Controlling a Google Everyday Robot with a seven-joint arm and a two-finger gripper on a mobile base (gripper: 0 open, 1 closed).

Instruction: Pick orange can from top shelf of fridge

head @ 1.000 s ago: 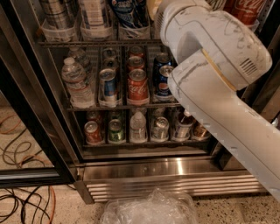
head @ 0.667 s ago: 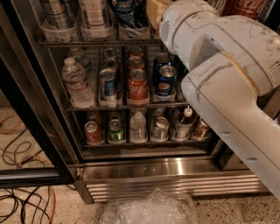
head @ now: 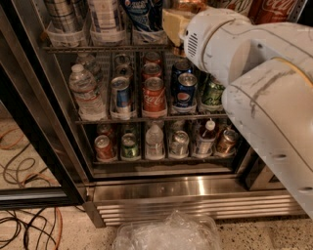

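Observation:
The fridge [head: 29, 122] stands open with its wire racks in view. The top shelf [head: 107, 48] carries clear lane trays with tall cans. Only a sliver of the orange can [head: 188, 5] shows at the top edge, glossy amber, in the lane right of a tall blue can [head: 144, 12]. My gripper [head: 174, 23] is at that lane, closed around the orange can, with my white wrist [head: 215, 41] behind it. The gripper and wrist hide most of the can. A tall red Coca-Cola can [head: 271, 10] stands further right.
The middle rack holds a water bottle [head: 84, 90], a Coca-Cola can [head: 154, 95], Pepsi cans [head: 186, 90] and a green can [head: 212, 93]. The lower rack holds short cans and bottles. Below are the ribbed steel base [head: 195, 200], a clear plastic bag [head: 166, 234] and floor cables [head: 24, 224].
My arm has swung right and slightly down, uncovering the Pepsi cans, the green can and the lower rack's right side. The gripper's beige end has come into view at the top shelf.

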